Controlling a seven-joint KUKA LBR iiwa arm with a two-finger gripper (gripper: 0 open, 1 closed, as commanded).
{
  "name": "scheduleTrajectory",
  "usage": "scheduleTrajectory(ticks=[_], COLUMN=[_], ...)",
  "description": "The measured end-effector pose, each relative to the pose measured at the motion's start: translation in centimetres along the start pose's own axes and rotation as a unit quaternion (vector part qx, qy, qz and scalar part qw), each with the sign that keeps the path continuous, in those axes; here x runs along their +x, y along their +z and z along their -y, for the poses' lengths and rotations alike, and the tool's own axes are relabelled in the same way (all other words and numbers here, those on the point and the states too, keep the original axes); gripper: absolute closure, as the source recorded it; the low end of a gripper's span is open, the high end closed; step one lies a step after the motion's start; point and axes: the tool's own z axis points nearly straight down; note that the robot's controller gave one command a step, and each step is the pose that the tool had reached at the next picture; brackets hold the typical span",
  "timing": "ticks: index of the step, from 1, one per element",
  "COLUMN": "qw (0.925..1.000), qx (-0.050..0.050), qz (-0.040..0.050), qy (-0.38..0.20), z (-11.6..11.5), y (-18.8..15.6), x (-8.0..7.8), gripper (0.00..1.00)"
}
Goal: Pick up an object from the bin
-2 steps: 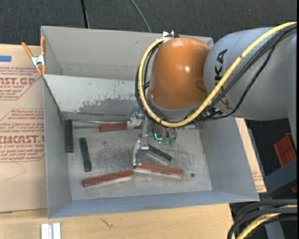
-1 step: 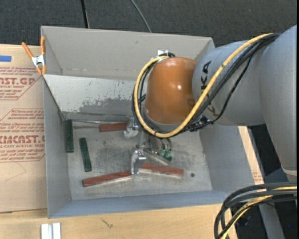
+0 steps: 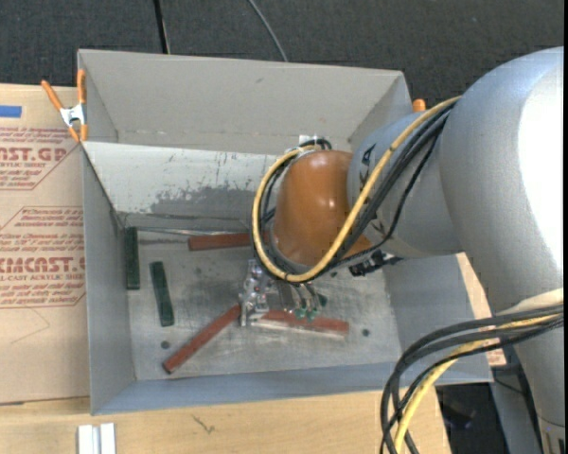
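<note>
So the claw [image 3: 254, 303] is being held low over the middle of the bin [image 3: 104, 253] floor, right where two reddish-brown sticks are nearly meeting: the diagonal stick [image 3: 201, 340] running off toward the front-left corner, and the flatter stick [image 3: 308, 323] lying out to the right. Whether the claw is apart or together just can't be made out from this angle, and no thing is being seen clamped in it.

That spot is probably being picked because both stick ends are lying flat there with bare floor around them. Room-wise, nothing is being crowded. The short green bar [image 3: 132, 258] and the long green bar [image 3: 161, 293] are lying close together on the left. A third reddish stick [image 3: 218, 242] is tucked by the back wall. A straight-up lift is likely being favoured.
</note>
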Motion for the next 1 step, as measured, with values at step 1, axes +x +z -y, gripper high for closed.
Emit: scheduleTrajectory(ticks=[1], qw=[1.0], qx=[0.0], qz=[-0.0001], qy=[0.0], z=[0.0], y=[0.0], x=[0.0], gripper=[1.0])
